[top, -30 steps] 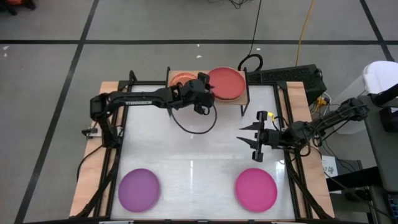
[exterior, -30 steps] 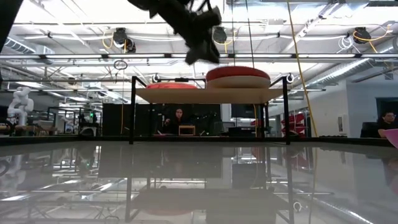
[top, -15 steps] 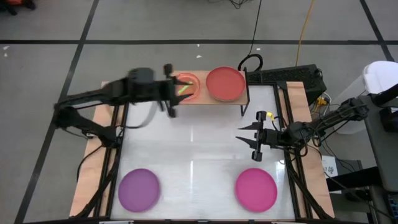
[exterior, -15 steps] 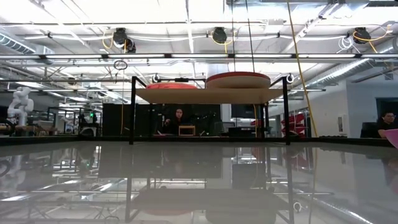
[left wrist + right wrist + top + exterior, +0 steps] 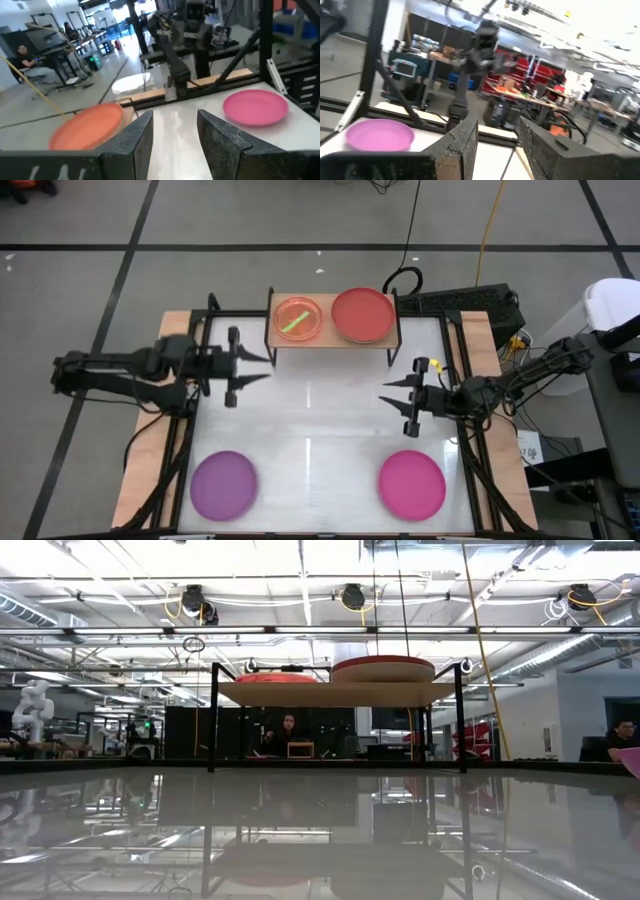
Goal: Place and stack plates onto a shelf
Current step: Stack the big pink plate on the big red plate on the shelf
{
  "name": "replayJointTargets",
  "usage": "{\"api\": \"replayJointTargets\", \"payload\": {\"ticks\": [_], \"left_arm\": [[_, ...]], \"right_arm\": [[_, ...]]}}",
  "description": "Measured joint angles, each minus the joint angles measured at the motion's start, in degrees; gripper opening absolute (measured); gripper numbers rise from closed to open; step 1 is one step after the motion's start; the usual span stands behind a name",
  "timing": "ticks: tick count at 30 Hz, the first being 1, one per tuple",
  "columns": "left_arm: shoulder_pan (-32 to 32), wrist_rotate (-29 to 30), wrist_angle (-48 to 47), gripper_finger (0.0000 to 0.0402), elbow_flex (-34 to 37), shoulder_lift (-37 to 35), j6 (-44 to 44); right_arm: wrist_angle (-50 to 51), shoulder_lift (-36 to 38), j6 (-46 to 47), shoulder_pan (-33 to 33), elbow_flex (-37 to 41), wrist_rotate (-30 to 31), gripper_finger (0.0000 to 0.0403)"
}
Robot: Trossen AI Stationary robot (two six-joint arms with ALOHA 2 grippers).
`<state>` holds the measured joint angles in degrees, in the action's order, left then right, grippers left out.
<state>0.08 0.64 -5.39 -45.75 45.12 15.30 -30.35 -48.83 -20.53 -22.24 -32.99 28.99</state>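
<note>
Light-wood shelf (image 5: 335,340) on black legs is carrying round plastic plates: small stack (image 5: 297,319), red stack (image 5: 361,314). Purple plate (image 5: 223,484) and magenta plate (image 5: 411,483) are lying on glossy tabletop. Left gripper (image 5: 250,366) and right gripper (image 5: 394,402) are hovering, fingers parted, empty.

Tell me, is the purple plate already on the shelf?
No, the purple plate lies on the white table, far from the shelf.

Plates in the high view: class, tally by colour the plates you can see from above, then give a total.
small pinkish-orange plate, on the shelf: 1
red plate, on the shelf: 1
purple plate, on the table: 1
magenta plate, on the table: 1
Total: 4 showing from above; any plates stacked beneath cannot be counted.
</note>
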Motion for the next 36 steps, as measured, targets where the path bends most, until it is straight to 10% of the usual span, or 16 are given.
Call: {"api": "replayJointTargets", "payload": {"ticks": [9, 27, 36], "left_arm": [[-1.1, 0.6, 21.1, 0.0159, 19.0, -5.2, -3.9], [-1.2, 1.4, 23.2, 0.0159, 19.8, -5.0, -6.5], [-1.1, 1.4, 23.2, 0.0159, 19.8, -5.0, -6.4]], "right_arm": [[4.0, -0.5, 6.3, 0.0, 0.0, 2.8, 0.0128], [14.5, -9.4, 25.6, 0.0, 0.0, 2.2, 0.0128], [26.8, -8.8, 35.3, 4.8, -2.7, -15.7, 0.0128]]}}
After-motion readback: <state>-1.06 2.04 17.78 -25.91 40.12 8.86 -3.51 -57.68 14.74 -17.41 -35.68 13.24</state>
